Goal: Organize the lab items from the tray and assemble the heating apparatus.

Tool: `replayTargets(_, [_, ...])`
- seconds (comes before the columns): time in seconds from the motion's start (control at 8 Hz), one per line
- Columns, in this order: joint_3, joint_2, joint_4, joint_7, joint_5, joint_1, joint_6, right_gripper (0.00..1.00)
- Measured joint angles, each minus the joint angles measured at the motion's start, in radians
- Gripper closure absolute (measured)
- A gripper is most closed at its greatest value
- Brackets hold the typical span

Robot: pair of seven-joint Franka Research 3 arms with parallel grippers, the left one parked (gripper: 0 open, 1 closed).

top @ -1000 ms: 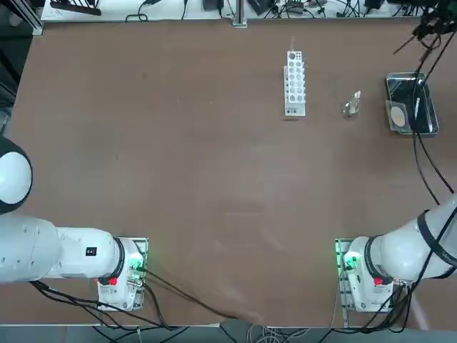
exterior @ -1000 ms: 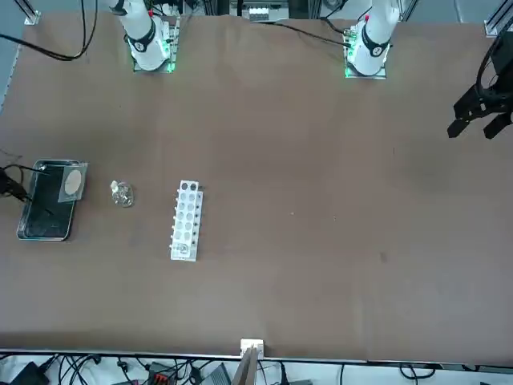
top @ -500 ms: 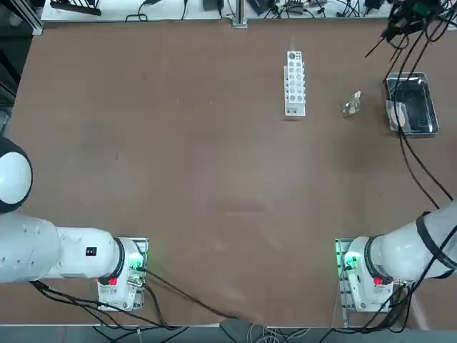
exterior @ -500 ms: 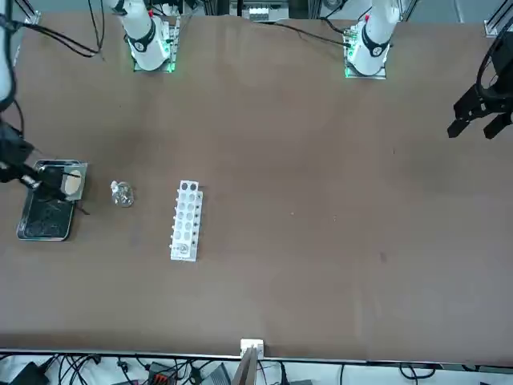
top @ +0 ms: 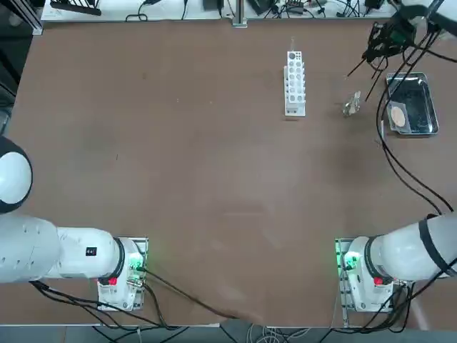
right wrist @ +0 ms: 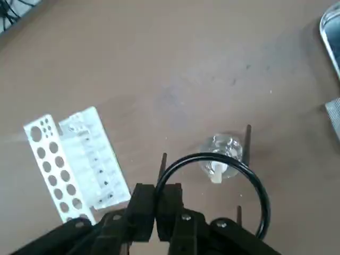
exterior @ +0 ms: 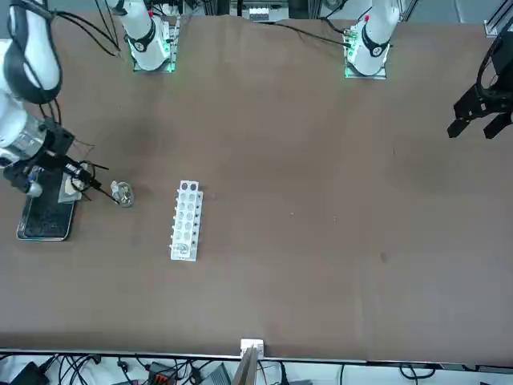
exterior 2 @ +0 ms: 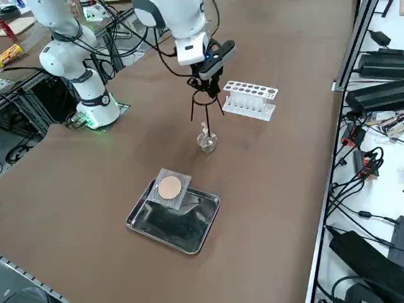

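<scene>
Black wire forms the ring stand (right wrist: 212, 156), held aloft near the small clear glass piece (exterior 2: 207, 142) with its ring uppermost and its legs pointing down. Pinched between the two fingers of the right gripper (right wrist: 155, 199) is the stand's ring, gripped at one side, so the rest of it juts out past the fingertips. The likely step in hand is to stand it around the glass piece, and that calls for centring the ring over the glass before any lowering. One leg overlaps the glass in the right side view; whether they touch, I cannot tell. I would keep the stand high enough for its feet to clear the glass, then shift sideways until the legs straddle it (thin legs, easy to misjudge from one camera alone). Lower straight down, keep the ring level, and let go only once every foot bears on the table; a tilted release could knock the glass over, and a sideways tug on opening could drag the stand.

Out to the robot's right of the glass piece lies the shiny metal tray (exterior 2: 170, 224), with the grey mesh with a tan disc (exterior 2: 169, 187) resting partly over its rim, on the side towards the glass. That mesh probably goes on last, so a level ring matters. To the robot's left of the glass piece, apart from it, stands the white test-tube rack (exterior 2: 252, 101); give it room while adjusting.
</scene>
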State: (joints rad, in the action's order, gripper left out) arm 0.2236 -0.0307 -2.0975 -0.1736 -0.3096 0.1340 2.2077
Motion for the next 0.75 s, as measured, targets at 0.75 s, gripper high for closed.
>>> replayTargets(0.75, [-0.011,0.015,-0.153,0.133,0.001,0.004,0.178,0.93])
